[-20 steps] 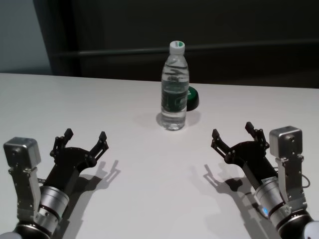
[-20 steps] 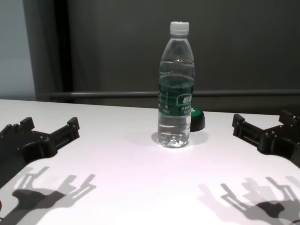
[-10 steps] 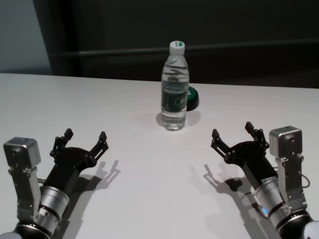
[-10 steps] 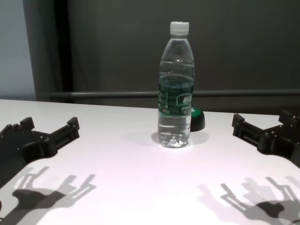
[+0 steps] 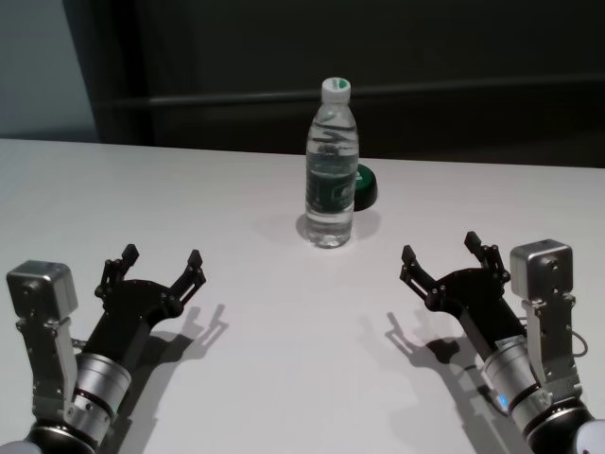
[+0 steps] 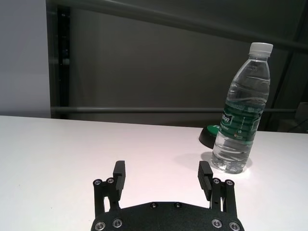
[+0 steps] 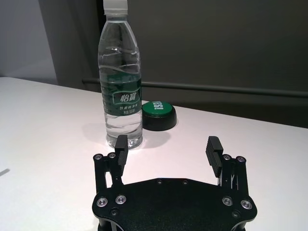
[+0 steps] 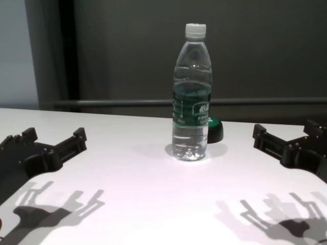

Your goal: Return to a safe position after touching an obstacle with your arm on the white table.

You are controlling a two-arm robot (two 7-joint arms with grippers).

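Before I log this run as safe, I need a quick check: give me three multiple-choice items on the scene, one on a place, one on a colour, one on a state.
1. Where is the small black dome with a green top?
A. just behind the bottle, toward the right arm's side
B. between the two grippers
C. on the bottle's cap

2. What colour is the bottle's label band?
A. red
B. dark green
C. yellow

3. How does the bottle stand?
A. tipped on its side
B. held in a gripper
C. upright and free

Key: 1 A, the dome sits behind the tall clear plastic water bottle on the white table. 2 B, the band shows green in the right wrist view. 3 C, the left gripper and right gripper are open, well apart from it.
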